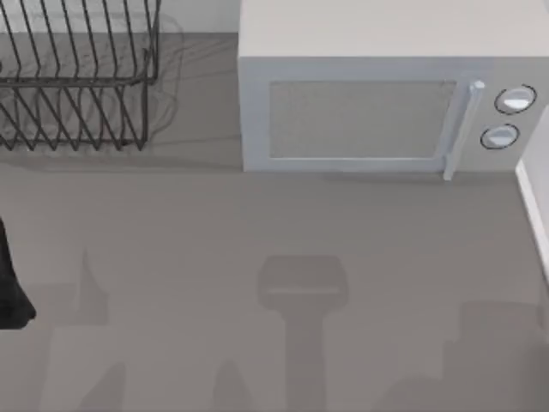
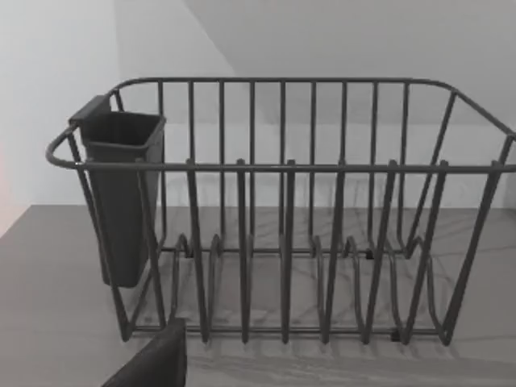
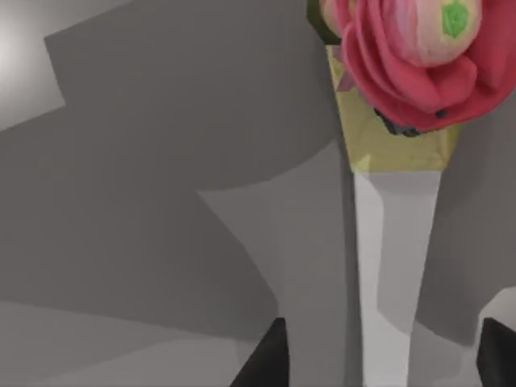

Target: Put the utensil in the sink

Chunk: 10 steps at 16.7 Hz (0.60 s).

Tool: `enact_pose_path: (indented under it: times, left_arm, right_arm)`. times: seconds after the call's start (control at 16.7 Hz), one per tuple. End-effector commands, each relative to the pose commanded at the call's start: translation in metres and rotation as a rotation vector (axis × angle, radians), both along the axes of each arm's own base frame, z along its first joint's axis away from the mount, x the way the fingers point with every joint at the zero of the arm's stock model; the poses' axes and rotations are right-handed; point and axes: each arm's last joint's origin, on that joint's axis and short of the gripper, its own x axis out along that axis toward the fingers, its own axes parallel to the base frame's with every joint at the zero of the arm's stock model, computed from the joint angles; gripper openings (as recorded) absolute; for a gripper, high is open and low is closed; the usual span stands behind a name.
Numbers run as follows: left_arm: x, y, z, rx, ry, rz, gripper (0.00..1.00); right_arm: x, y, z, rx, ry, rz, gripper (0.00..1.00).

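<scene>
Top view showed a gray counter (image 1: 257,223) with a white microwave (image 1: 377,112) at the back and a wire dish rack (image 1: 77,86) at the back left, and a dark bit of the left arm (image 1: 10,292) at the left edge. Left wrist view looked at the dish rack, which had a dark cup holder (image 2: 121,193) hanging on one end; whether the left gripper was open could not be told. Right wrist view showed the right gripper (image 3: 379,363) with its two dark fingers (image 3: 266,363) spread apart and holding nothing, near a pink flower (image 3: 411,56) in a yellow pot (image 3: 395,145); where the utensil was could not be told.
</scene>
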Motion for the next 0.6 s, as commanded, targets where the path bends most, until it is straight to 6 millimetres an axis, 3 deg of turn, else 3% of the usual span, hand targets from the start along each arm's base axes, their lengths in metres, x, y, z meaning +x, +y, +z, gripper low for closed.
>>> enact_pose_path:
  times: [0.18, 0.6]
  left_arm:
    - [0.0, 0.0, 0.0, 0.0, 0.0, 0.0, 1.0]
    - [0.0, 0.0, 0.0, 0.0, 0.0, 0.0, 1.0]
  right_arm:
    - [0.004, -0.001, 0.02, 0.002, 0.011, 0.006, 0.0]
    - [-0.001, 0.0, 0.091, 0.002, 0.011, -0.001, 0.0]
